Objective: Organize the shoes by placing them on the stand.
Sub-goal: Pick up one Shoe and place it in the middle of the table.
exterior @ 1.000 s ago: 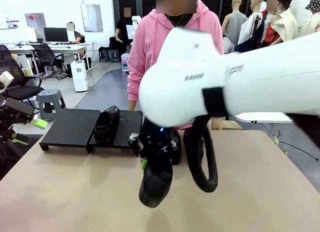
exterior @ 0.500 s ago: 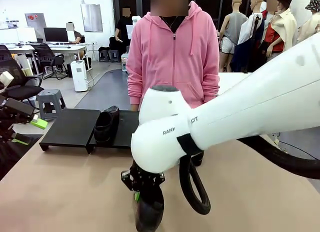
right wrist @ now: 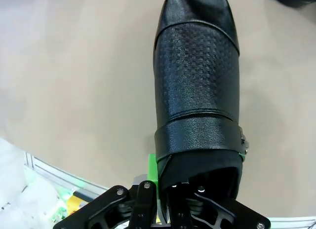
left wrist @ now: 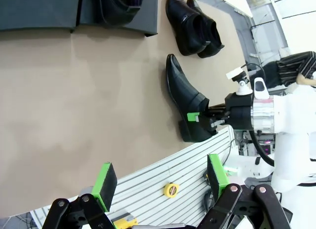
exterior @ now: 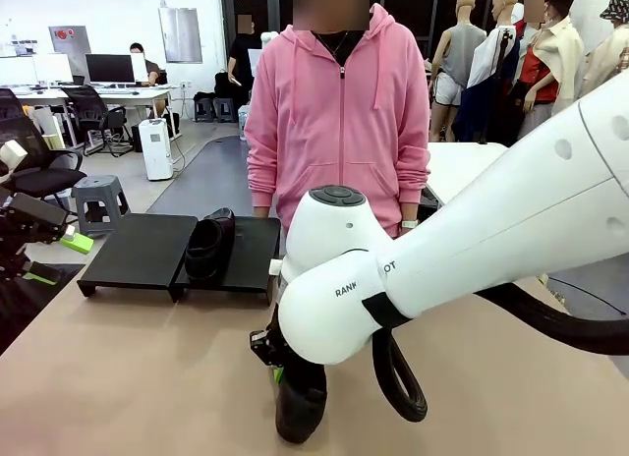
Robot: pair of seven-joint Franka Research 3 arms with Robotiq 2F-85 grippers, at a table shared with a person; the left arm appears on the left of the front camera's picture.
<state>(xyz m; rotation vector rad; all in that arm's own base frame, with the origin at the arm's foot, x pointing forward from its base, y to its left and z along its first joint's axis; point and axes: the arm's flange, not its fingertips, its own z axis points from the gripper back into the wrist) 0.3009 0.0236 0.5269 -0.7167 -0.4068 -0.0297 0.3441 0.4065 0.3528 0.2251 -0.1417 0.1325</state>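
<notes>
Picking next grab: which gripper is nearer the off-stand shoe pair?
Right. The right gripper, shut on a single shoe, sits near the pair; left gripper hovers beyond the table edge.

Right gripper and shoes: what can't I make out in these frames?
1. Right gripper jaws: in the right wrist view the held shoe covers one pad; in the front view the right arm partly blocks them.
2. Two loose shoes: front view, hidden behind that arm.
3. Shoe count on the stand: left wrist view's top edge crops them; front view too dark to separate.
</notes>
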